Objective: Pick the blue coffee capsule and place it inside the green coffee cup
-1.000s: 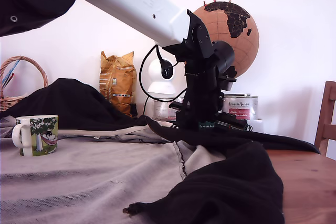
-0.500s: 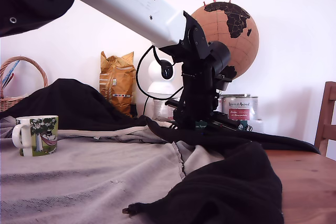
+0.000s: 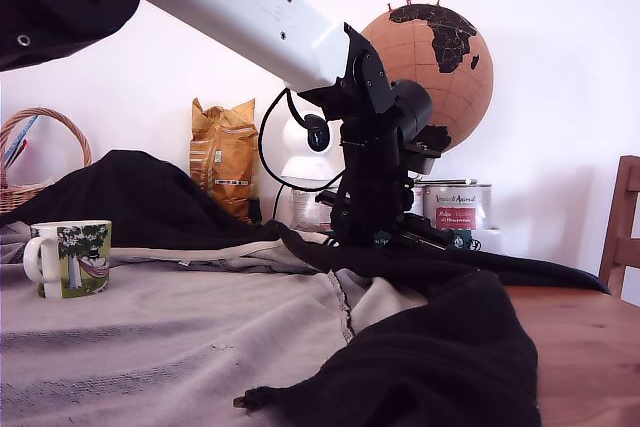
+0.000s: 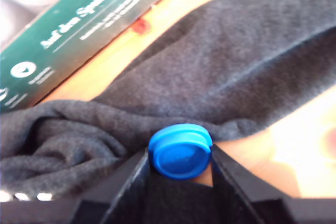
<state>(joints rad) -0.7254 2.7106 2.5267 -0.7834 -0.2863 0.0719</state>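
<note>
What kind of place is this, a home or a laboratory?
Probably a home: a wooden table draped with cloths, a cork globe, a wicker basket and a wooden chair.

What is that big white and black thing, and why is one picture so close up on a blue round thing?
The big white and black thing is a robot arm. At its end is a gripper, a kind of hand with two black fingers. One picture comes from a camera standing on the table, looking across it. The other comes from a small camera on the robot's wrist, looking at its fingers.

The blue round thing is the blue coffee capsule. It sits between the two fingers, which are closed against its sides, above a dark cloth and near a green book.

Far to the exterior view's left stands the green coffee cup on a grey cloth. Behind are a basket, a yellow bag and a globe.
</note>
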